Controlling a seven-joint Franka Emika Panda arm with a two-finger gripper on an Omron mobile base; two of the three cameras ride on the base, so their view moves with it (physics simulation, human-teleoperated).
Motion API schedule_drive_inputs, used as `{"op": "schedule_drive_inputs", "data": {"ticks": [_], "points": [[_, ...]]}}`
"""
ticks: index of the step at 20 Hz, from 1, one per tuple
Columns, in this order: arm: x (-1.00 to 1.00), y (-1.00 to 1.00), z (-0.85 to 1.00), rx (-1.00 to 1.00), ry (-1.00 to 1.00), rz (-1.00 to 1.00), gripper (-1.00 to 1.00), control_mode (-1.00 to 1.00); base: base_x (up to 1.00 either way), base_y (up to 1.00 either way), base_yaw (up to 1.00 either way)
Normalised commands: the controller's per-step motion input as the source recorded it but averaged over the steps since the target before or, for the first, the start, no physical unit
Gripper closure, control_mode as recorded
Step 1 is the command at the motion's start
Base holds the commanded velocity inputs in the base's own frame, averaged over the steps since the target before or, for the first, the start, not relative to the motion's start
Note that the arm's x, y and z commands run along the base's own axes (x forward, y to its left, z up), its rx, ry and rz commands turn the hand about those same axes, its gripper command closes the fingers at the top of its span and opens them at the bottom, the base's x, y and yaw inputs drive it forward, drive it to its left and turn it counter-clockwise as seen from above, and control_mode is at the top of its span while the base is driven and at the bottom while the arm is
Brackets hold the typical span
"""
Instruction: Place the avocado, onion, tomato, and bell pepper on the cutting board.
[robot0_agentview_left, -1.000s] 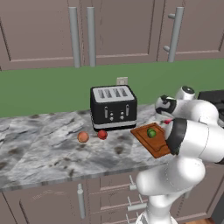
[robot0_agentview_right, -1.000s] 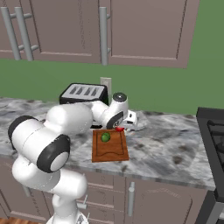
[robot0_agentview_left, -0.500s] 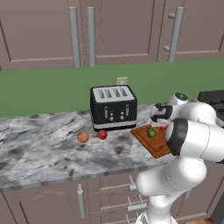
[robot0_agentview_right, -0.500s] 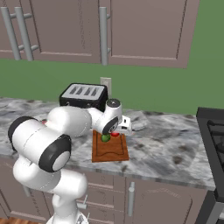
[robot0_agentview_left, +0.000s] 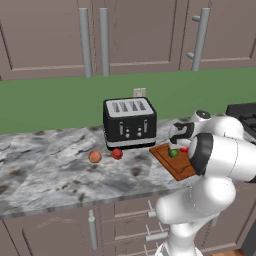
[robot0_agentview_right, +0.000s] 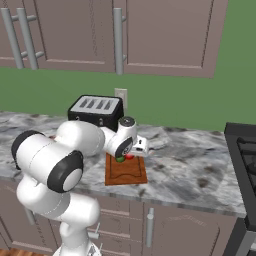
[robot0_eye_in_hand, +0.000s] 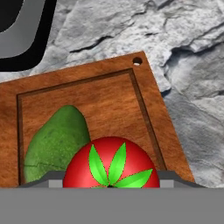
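Hand view, looking down along the gripper (robot0_agentview_left: 183, 146) at the cutting board (robot0_eye_in_hand: 109, 100): the jaws are pressed onto a round red fruit with a green star-shaped calyx, taken here to be the tomato, which sits between the fingertips directly over the board's grooved inner field. Whether the tomato already rests on the wood or hangs just above it cannot be told from these views. The avocado (robot0_eye_in_hand: 54, 142) lies flat on the board just beside the gripper, touching or nearly touching the tomato, and counts as placed. A corner of the black toaster (robot0_eye_in_hand: 22, 30) shows beyond the board's far edge, and the marbled counter (robot0_eye_in_hand: 188, 65) surrounds it. Left base view: the onion (robot0_agentview_left: 94, 156) and the bell pepper (robot0_agentview_left: 116, 153) lie side by side on the counter, well apart from the gripper and off to its left, in front of the toaster's near corner; neither is on the board. Progress, as judged from this layout: one of four items is delivered, a second is at the board and awaits only release, and two are untouched. The remaining work is to let go of the tomato, then fetch the bell pepper and the onion in turn, with room on the board's open half to receive them.
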Motion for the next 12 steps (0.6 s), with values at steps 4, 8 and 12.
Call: {"op": "schedule_drive_inputs", "data": {"ticks": [4, 8, 12], "points": [[-0.07, 0.0, -0.01, 0.0, 0.0, 0.0, 1.0, -1.0, 0.0, 0.0, 0.0], [-0.13, -0.04, 0.0, 0.0, 0.0, 0.0, 1.0, -1.0, 0.0, 0.0, 0.0], [-0.03, -0.03, -0.01, 0.0, 0.0, 0.0, 1.0, -1.0, 0.0, 0.0, 0.0]]}}
